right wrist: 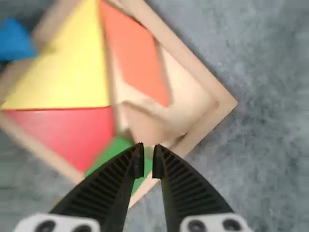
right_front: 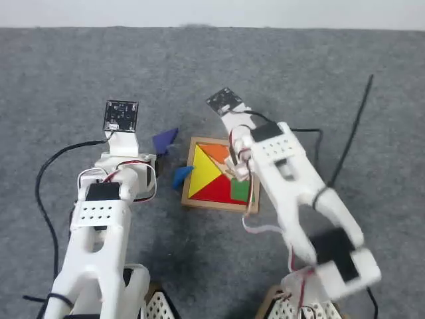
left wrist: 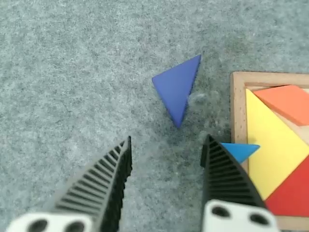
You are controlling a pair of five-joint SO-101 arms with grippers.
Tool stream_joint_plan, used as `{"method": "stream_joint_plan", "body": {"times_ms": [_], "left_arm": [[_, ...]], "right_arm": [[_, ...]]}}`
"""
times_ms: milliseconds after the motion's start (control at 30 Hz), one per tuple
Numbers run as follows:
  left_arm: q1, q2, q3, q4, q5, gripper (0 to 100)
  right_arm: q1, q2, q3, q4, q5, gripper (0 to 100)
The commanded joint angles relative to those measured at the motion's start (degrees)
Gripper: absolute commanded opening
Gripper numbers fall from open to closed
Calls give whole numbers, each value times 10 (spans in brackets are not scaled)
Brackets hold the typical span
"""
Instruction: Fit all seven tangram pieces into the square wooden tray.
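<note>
Five pieces, one of them tan, are lying in the tray (right_front: 214,205), two blue ones outside it on the table (right_front: 66,80).
Inside, yellow (right_front: 202,174) is sitting at 9 o'clock, red (right_front: 216,191) at 6, orange (right_front: 216,153) at 12, green (right_front: 239,191) at 5. Dark blue (left wrist: 177,89) is lying apart at 10 o'clock from the tray; light blue (left wrist: 239,151) is touching its rim at 9. The left pincer (left wrist: 166,145) is hanging partly open, empty, beside light blue. The right pincer (right wrist: 145,155) is hovering almost closed over green, gripping nothing.

Bright, even overhead light, soft faint shadows
</note>
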Motion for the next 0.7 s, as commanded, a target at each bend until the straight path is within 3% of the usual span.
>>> {"method": "stream_joint_plan", "body": {"times_ms": [0, 267, 667], "left_arm": [[2, -17, -3, -16, 7, 224], [9, -17, 2, -16, 7, 224], [10, -17, 2, -16, 7, 224]], "right_arm": [[-38, -75, 34, -9, -7, 65], [-121, -5, 58, -39, -5, 65], [66, 30, 59, -36, 35, 65]]}}
